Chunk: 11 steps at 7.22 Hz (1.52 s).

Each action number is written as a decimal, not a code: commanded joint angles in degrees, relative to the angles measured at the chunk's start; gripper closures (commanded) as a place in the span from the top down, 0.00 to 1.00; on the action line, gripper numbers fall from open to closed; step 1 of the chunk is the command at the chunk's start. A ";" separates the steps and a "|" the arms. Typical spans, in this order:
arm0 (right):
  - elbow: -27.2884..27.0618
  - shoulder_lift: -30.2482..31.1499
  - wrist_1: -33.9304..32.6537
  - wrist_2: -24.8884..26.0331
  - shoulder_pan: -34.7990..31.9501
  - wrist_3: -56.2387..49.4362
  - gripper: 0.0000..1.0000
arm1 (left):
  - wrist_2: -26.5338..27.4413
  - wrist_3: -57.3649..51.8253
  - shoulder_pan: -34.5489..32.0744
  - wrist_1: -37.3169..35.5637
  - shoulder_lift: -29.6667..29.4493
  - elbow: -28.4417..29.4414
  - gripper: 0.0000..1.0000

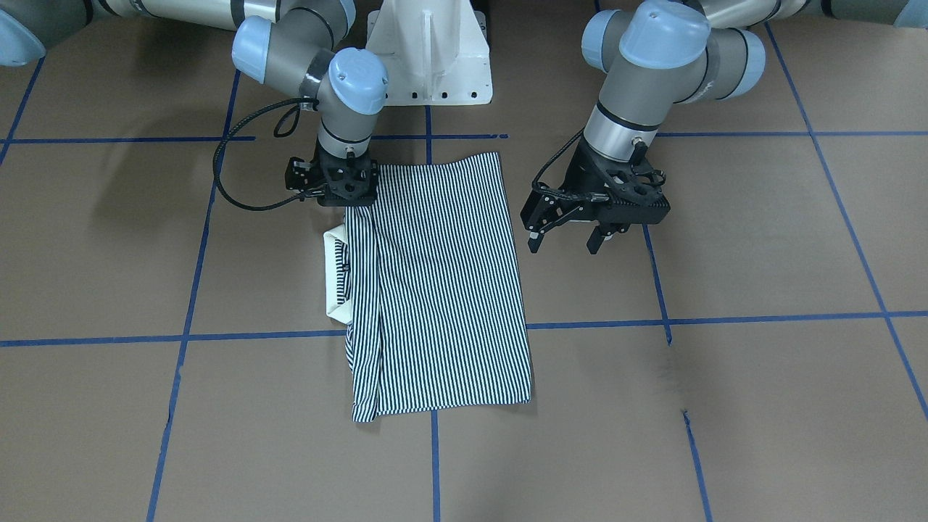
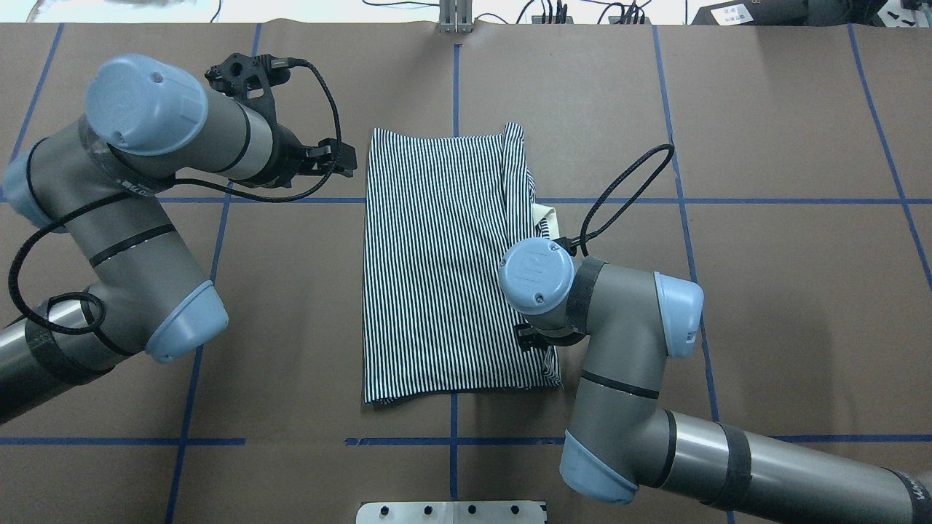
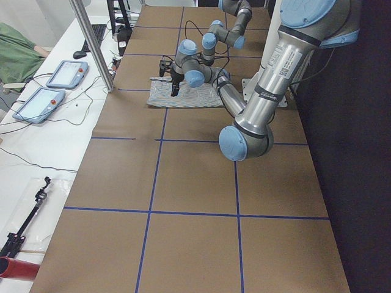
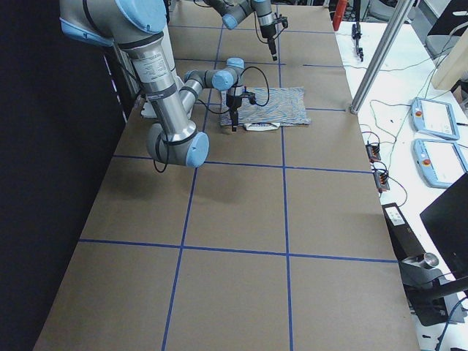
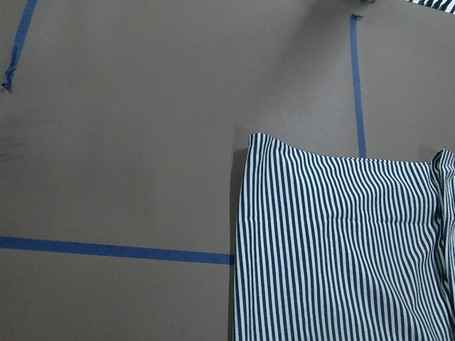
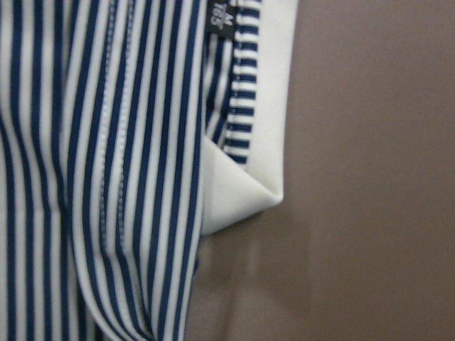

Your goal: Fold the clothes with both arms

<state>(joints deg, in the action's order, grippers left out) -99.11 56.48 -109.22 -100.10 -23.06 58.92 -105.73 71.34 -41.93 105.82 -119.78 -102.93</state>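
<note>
Two grippers are flanking the striped polo shirt [image 1: 442, 290]: left gripper [image 1: 564, 245] gaping, right gripper [image 1: 348, 194] with grip hidden; ideally pinching every layer.

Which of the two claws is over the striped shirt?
The right claw, above the collar-side edge of the shirt. The left claw hangs open beside the shirt, not above it.

1. The polo shirt [image 1: 442, 290] is soft, matt cloth in fine navy-and-white stripes; its collar [image 6: 249, 192] is plain cream cloth, smooth.
2. The bench [image 1: 725, 399] wears a brown, matt, paper-like cover, marked with blue tape [image 1: 254, 336].
3. The left arm [image 2: 145, 240] and right arm [image 2: 626, 364] are smooth grey metal tubes with a satin sheen and light blue plastic-looking caps.
4. The left pincer [image 1: 563, 245] looks like matt black plastic.
</note>
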 commanded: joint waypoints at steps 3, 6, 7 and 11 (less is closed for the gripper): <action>-3.63 5.12 -0.73 0.43 -2.68 -4.41 1.00 | 0.00 2.05 0.88 0.70 -0.11 -0.08 1.00; -5.31 1.64 -1.00 -0.53 -5.67 -7.42 1.00 | -0.17 1.44 0.80 0.27 0.24 -0.95 1.00; -2.44 -2.74 -0.82 -0.36 -6.03 -8.46 1.00 | -0.09 1.09 0.62 -0.17 0.42 -0.96 1.00; 10.94 -11.22 3.75 -0.10 -5.95 -8.56 1.00 | -0.18 1.00 0.44 -0.18 0.60 -0.96 1.00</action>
<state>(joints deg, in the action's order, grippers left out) -90.68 45.90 -106.64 -100.24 -29.08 50.46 -105.90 72.34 -41.45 105.65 -119.23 -103.88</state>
